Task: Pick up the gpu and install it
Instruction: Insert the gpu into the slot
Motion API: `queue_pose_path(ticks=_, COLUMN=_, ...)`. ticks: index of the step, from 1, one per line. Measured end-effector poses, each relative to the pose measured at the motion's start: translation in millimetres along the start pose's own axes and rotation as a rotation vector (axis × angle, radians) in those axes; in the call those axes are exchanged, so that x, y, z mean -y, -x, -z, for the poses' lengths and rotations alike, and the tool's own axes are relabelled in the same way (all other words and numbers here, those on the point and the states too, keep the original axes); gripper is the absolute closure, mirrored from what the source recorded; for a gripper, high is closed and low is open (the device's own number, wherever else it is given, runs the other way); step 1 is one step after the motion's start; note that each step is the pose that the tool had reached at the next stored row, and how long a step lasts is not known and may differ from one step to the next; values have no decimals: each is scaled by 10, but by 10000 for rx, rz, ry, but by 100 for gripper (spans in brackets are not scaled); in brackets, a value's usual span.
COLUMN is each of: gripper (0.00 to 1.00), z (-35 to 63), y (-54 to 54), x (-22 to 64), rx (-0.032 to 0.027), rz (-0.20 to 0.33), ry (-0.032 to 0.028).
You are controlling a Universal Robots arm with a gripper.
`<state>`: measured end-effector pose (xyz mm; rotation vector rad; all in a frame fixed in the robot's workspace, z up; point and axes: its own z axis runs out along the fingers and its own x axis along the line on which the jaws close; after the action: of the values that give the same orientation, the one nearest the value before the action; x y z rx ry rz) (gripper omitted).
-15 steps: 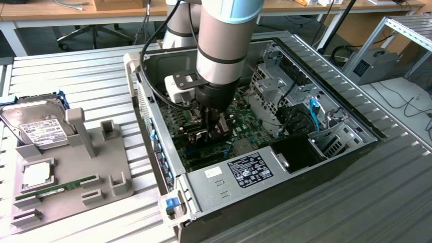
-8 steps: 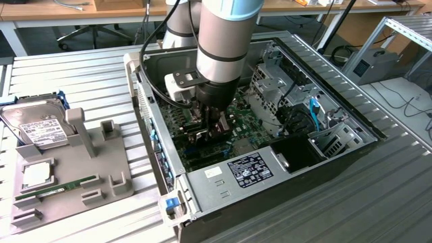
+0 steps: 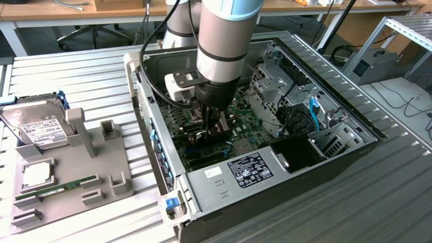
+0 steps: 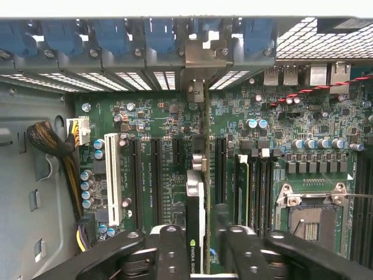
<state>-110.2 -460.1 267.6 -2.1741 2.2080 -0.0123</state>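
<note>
The arm [image 3: 226, 40] reaches straight down into the open computer case [image 3: 270, 172], which lies on its side on the slatted table [image 3: 81, 76]. The gripper [image 4: 198, 224] is low over the motherboard [image 4: 163, 116]. Its jaws are partly drawn in, with one finger on each side of the gpu [image 4: 197, 186], but it does not yet have hold of the card. The gpu stands upright on its edge (the wrist view sees it as a thin line with a logo on the near end). It runs along an expansion slot between the white slot [image 4: 112, 175] and the CPU socket [image 4: 315, 219]. Its far end meets the metal bracket [image 4: 201, 55] at the case's rear wall. At the exterior view's left, well apart from the case, the grey fixture [image 3: 88, 167] carries the hard drive [image 3: 37, 124] and the memory stick [image 3: 57, 190].
</note>
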Motion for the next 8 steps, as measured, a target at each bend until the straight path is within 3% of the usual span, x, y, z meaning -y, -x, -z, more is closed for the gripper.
queue_pose_path(ticks=1, gripper=74, z=0, y=0, x=0, rx=0, rz=0, ry=0)
queue_pose_path(ticks=8, gripper=74, z=0, y=0, x=-2, rx=1, rz=-1, ry=-5)
